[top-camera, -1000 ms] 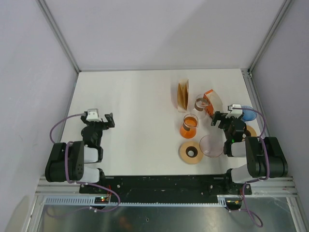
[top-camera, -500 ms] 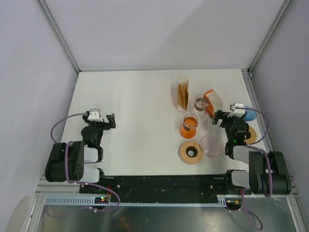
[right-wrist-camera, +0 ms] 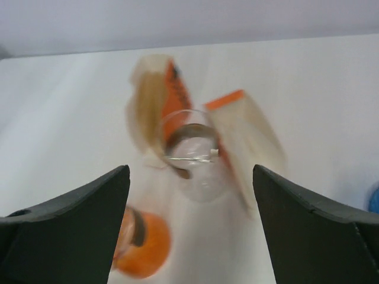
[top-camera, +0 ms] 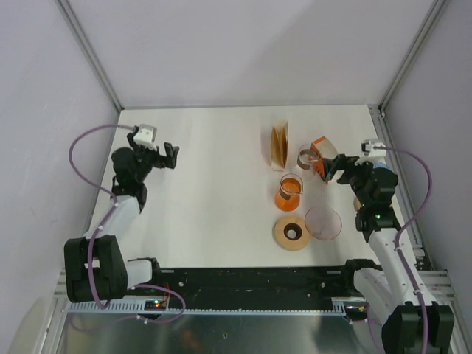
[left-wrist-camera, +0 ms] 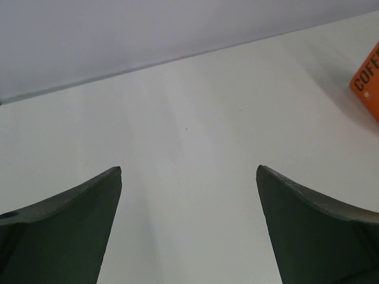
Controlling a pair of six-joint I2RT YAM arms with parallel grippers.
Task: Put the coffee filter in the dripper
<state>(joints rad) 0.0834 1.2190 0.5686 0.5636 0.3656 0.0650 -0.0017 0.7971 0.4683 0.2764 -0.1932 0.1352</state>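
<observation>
White table (top-camera: 214,184) | left gripper (top-camera: 169,155), right gripper (top-camera: 337,169) spread wide, empty

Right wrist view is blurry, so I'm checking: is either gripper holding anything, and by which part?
Nothing is held: left gripper and right gripper both have open jaws, gripping nothing.

Top view: high behind arm bases, looking down on whole bench (top-camera: 192,162). Wrist views: low, close, facing forward over bench. Left wrist and top share orange box (left-wrist-camera: 367,77).

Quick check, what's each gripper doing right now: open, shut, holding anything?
Left gripper: open, holding nothing.
Right gripper: open, holding nothing.
</observation>
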